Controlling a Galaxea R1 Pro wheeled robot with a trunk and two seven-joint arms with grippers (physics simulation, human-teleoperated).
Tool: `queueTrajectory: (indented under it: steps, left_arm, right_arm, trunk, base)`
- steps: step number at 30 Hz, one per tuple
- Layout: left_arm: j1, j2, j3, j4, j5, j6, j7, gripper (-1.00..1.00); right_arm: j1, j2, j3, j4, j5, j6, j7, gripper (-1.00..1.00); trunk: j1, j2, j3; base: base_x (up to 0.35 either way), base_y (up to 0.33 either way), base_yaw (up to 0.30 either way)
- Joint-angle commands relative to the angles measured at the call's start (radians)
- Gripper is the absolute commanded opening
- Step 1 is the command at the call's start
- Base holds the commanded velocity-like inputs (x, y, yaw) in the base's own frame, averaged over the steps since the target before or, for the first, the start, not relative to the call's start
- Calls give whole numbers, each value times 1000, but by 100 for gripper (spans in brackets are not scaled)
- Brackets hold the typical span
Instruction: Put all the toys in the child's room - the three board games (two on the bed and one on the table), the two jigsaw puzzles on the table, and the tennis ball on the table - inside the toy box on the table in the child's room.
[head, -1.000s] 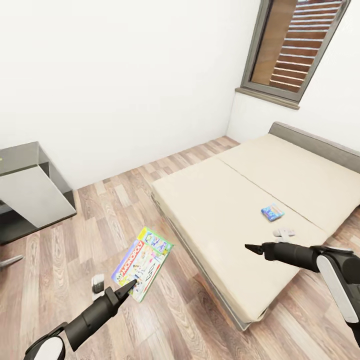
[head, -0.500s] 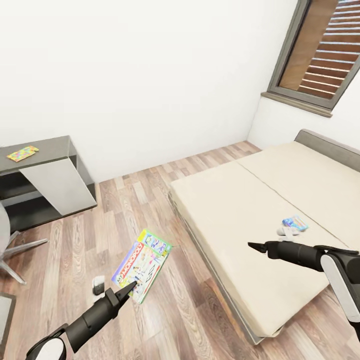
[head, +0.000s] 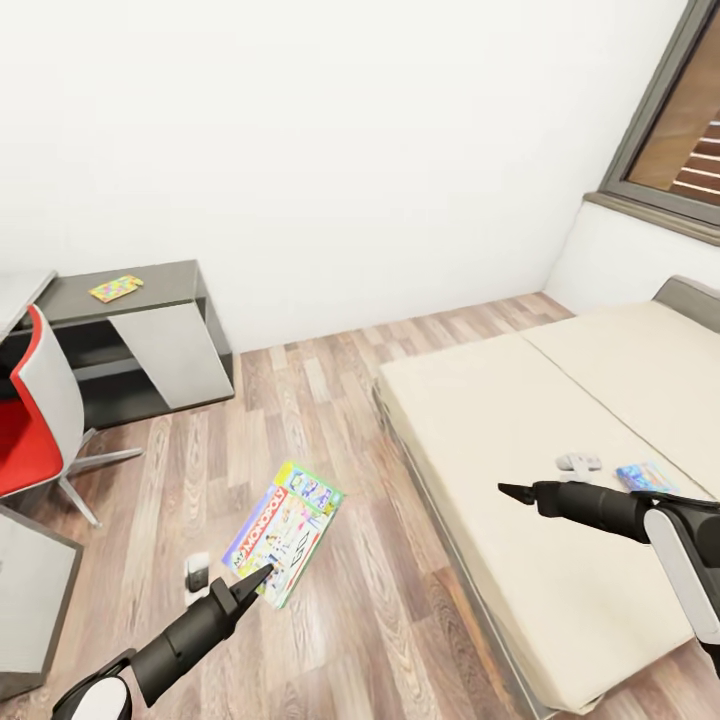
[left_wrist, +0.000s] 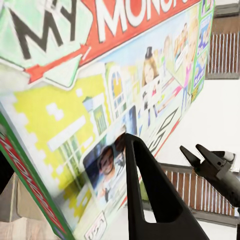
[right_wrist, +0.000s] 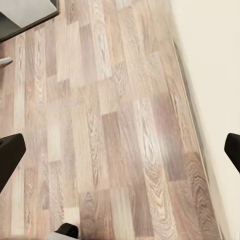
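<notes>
My left gripper (head: 256, 577) is shut on the lower edge of a board game (head: 286, 529), a green, red and white Monopoly box held tilted above the wooden floor. In the left wrist view the box (left_wrist: 100, 100) lies against one dark finger (left_wrist: 150, 195). A blue board game (head: 645, 477) lies on the bed (head: 500, 430) at the right, past my right gripper (head: 514, 491). That gripper hovers open over the bed's near edge with nothing in it. A colourful jigsaw puzzle (head: 115, 288) lies on a low dark grey-topped cabinet (head: 165, 283).
A red and grey chair (head: 35, 415) stands at the left, with a pale tabletop corner (head: 20, 290) behind it. A grey surface (head: 30, 600) is at the lower left. A small white object (head: 578, 462) seen over the bed is part of my right arm. A window (head: 680, 150) is at the upper right.
The whole view has swung left: the bed and window slid right, and the cabinet, puzzle and red chair came in. Both arms keep their pose and the left one still holds the box.
</notes>
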Motion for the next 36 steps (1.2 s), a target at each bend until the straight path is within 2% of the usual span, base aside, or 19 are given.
queueTrajectory:
  steps: [1,36]
  left_arm:
    - [-1,0,1,-1,8,8,2,-100]
    - [-3,1,2,1,2,6,4,-100]
  right_arm:
    - [-1,0,-2,0,8,4,10,100]
    - [-1,-4,-6,0,8,4,12,100]
  trunk:
    - [1,-2,-1]
    - [1,-2,-1]
  base:
    - [0,0,293]
    - [0,0,294]
